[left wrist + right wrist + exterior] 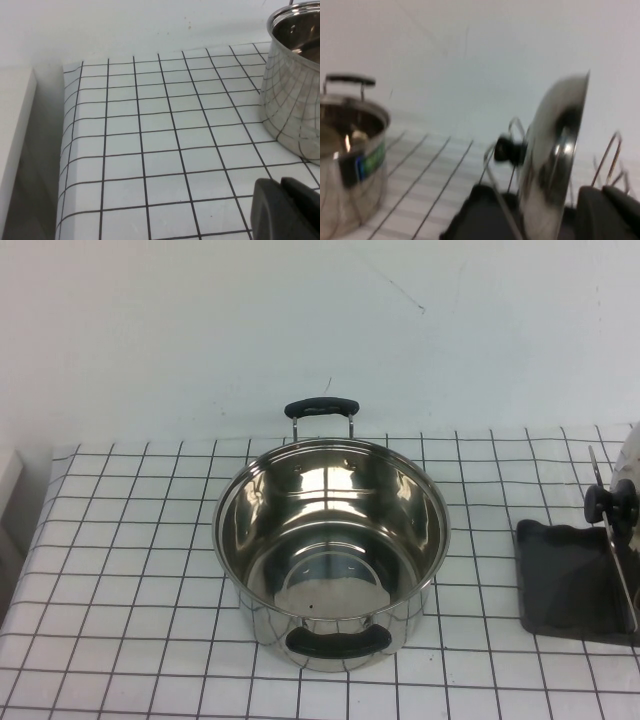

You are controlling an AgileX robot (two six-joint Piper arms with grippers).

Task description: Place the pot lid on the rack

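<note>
Lid (pixel 555 155) stands on edge among rack (pixel 570 580) wires, table's (pixel 130 570) right side, knob facing pot (pixel 330 550). Left hand (pixel 287 210) low beside pot; right hand (pixel 610 212) near rack; both closed and empty

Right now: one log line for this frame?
pot lid: upright in rack | pot: open, mid-table | left gripper: near pot | right gripper: beside rack

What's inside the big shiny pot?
The deep steel pot with black handles holds nothing; only reflections show on its bare bottom. Its near inner wall is hidden by the rim. Left claw is beside it, right claw by the rack.
</note>
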